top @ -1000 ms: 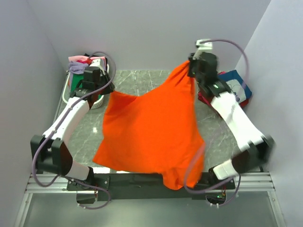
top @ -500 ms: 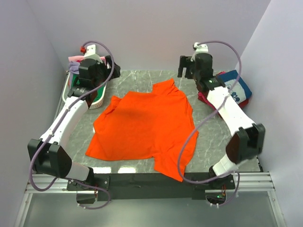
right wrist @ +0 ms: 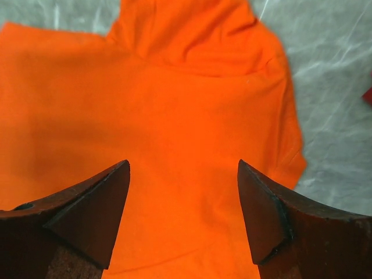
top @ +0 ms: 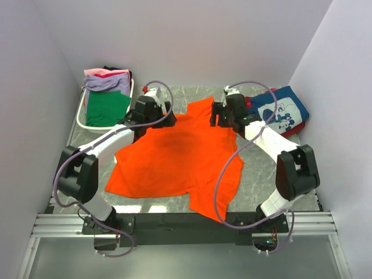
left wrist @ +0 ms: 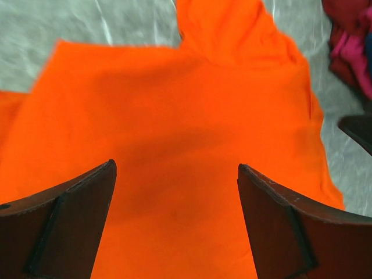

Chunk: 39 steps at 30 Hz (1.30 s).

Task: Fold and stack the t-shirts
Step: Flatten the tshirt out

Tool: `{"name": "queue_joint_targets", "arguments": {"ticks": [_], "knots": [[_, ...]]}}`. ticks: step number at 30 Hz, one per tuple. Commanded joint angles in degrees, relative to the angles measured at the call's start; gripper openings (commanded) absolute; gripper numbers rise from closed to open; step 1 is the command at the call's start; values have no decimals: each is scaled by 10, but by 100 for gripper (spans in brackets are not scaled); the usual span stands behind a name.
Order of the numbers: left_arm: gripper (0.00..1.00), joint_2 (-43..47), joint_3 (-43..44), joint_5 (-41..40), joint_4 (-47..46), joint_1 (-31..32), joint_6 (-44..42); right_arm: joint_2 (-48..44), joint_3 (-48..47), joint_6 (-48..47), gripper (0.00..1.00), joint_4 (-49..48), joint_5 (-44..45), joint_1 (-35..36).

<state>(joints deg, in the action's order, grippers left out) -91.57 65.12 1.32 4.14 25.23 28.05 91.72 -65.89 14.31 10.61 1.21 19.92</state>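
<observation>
Both arms are now reaching lower and closer together than half a second ago, and the orange t-shirt point(top: 174, 157) is lying just where it was.

The left gripper point(left wrist: 174, 168) is holding its jaws wide open, with nothing between them. The right gripper point(right wrist: 183, 165) is doing the same. Both are hanging over the far part of the orange t-shirt, one on each side of its top bump. The left wrist and right wrist views are showing only orange cloth in the gap between the fingers. I cannot tell if the tips are touching the cloth.

The orange t-shirt is lying spread out and a bit wrinkly on the grey table point(top: 261, 168), with one corner hanging over the near edge.

To the far left of the orange t-shirt, a white basket point(top: 79, 116) is holding more shirts. A green shirt point(top: 107, 107) is lying in front. A lavender shirt point(top: 107, 84) and a pink shirt point(top: 99, 72) are piling up behind it.

To the far right of the orange t-shirt, a navy shirt point(top: 282, 110) with a white cartoon is lying folded on top of some red cloth point(top: 292, 131).
</observation>
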Motion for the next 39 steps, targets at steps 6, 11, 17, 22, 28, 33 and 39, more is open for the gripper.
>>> {"name": "queue_joint_targets", "arguments": {"ticks": [6,11,17,22,28,33,39], "knots": [[90,-52,-3,66,-69,11,24,85,-61,5,79,59,28,8],[90,-88,25,68,-70,27,23,124,-86,14,78,98,40,8],[89,-135,45,83,-73,38,24,180,-129,34,78,144,58,7],[89,-184,73,97,-73,48,25,207,-149,39,78,167,68,1],[89,-220,97,112,-79,56,31,220,-151,39,78,174,62,-21],[89,-247,118,125,-82,71,37,217,-135,36,77,162,19,-51],[89,-280,152,140,-84,82,46,221,-136,29,68,158,-31,-83]]}}
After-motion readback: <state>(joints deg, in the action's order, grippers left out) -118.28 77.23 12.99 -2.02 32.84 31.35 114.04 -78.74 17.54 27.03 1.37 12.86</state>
